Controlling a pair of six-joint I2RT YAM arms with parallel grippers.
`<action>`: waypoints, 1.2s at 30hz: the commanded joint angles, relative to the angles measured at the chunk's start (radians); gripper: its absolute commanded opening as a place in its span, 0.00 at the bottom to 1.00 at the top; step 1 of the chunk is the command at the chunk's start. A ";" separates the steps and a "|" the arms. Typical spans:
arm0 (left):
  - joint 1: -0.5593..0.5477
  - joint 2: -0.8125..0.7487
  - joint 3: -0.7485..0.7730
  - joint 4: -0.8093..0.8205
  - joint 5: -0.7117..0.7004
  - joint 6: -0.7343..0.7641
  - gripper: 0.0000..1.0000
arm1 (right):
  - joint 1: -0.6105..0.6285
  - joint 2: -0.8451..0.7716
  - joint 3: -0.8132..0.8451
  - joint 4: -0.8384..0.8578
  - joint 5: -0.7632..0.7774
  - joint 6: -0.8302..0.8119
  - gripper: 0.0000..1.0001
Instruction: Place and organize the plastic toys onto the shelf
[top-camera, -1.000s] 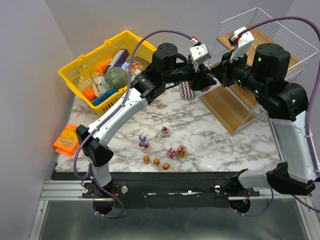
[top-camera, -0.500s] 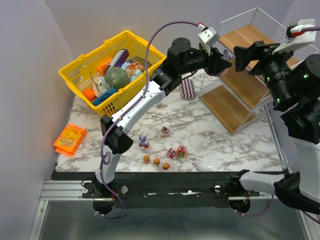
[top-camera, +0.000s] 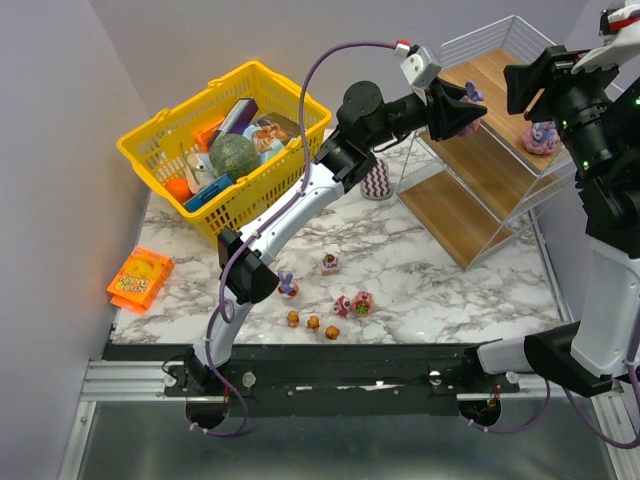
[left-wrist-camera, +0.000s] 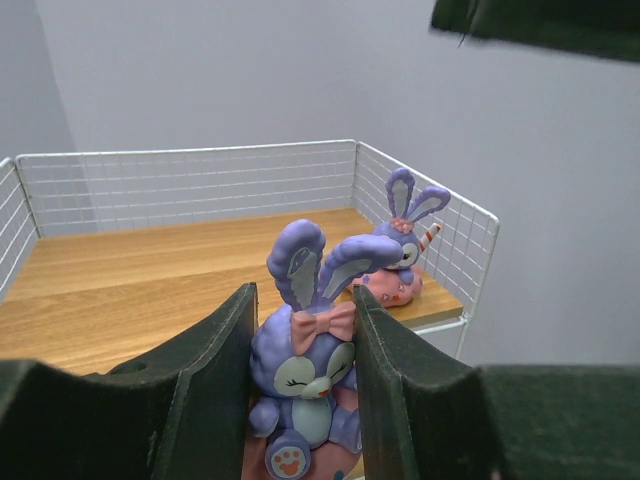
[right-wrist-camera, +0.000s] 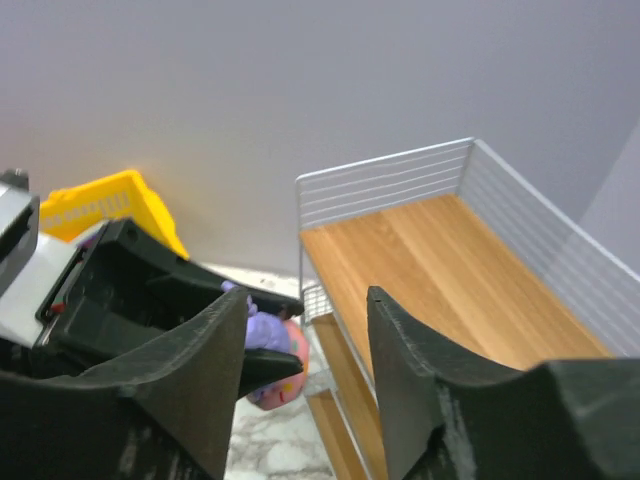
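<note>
My left gripper (top-camera: 455, 108) is shut on a purple bunny (top-camera: 472, 95) and holds it over the left end of the top board of the shelf (top-camera: 470, 215). In the left wrist view the bunny (left-wrist-camera: 305, 370) sits upright between the pads, just above the wood (left-wrist-camera: 150, 280). A second bunny (top-camera: 541, 135) stands at the board's far right corner (left-wrist-camera: 400, 255). My right gripper (top-camera: 522, 82) is open and empty, high at the right; its wrist view shows the left gripper's bunny (right-wrist-camera: 270, 340). On the table are a third bunny (top-camera: 287, 284), three pink rounded toys (top-camera: 343, 305) and three orange bears (top-camera: 313, 322).
A yellow basket (top-camera: 160, 150) full of items stands at the back left. A purple zigzag pad (top-camera: 374, 180) lies by the shelf's left side. An orange packet (top-camera: 138, 280) lies at the table's left edge.
My left arm has carried the bunny right and up to the shelf's top board. My right arm has risen and pulled back to the right, uncovering the bunny on the top board.
</note>
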 joint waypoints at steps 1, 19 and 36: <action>-0.009 0.002 0.037 0.043 0.015 0.036 0.00 | -0.041 0.023 -0.008 -0.106 -0.261 0.032 0.56; -0.010 -0.021 0.013 0.006 0.032 0.047 0.00 | -0.054 0.098 -0.040 -0.103 -0.298 0.056 0.55; 0.013 -0.041 -0.003 0.023 0.013 0.022 0.73 | -0.085 0.164 -0.005 -0.074 -0.315 0.003 0.01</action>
